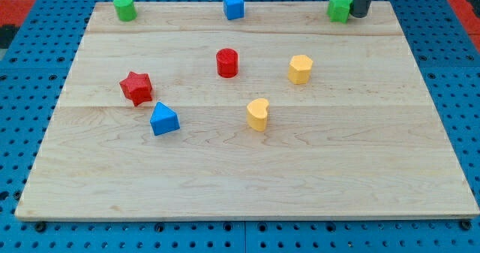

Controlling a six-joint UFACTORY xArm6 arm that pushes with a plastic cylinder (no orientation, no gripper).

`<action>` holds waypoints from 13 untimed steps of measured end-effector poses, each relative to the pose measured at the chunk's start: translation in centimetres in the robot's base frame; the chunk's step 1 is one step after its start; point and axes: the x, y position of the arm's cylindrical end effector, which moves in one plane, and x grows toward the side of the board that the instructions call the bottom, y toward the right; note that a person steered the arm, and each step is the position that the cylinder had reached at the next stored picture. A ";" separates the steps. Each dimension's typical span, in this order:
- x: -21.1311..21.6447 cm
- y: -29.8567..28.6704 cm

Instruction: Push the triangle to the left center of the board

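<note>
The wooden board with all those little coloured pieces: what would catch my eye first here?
Probably the bright blocks scattered on the pale wooden board: a red star and the blue triangle close together at the view's left, a red cylinder and two yellow blocks nearer the middle. Then the dark rod at the view's top right, my tip right beside a green star.
</note>
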 end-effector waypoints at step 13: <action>25.2 -44.5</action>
